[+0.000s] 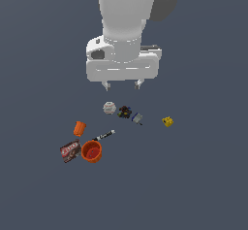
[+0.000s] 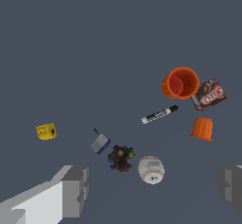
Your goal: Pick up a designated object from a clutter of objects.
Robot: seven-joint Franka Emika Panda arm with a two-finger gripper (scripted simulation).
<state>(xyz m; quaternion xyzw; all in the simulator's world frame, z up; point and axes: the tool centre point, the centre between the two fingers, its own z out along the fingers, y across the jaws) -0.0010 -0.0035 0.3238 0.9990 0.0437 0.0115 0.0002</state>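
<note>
Two fingers of the hand (image 1: 122, 84) stand apart, empty, directly above the small blackish lumpy fleck-dotted item (image 1: 125, 111). Close neighbours, a whitish ball (image 1: 109, 108) and a grey-blue piece (image 1: 137, 118), flank it.

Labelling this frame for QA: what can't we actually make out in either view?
- Arm above the wrist: cut off by the exterior view's top edge.
- Gripper: fingers cropped by the wrist view's edges.
- Dark lumpy item: too small to identify in either view.
- Flat box: label too blurred to read.
- Grey-blue piece: too small to identify.
- Bowl: far side hidden by its own wall in the exterior view.
</note>
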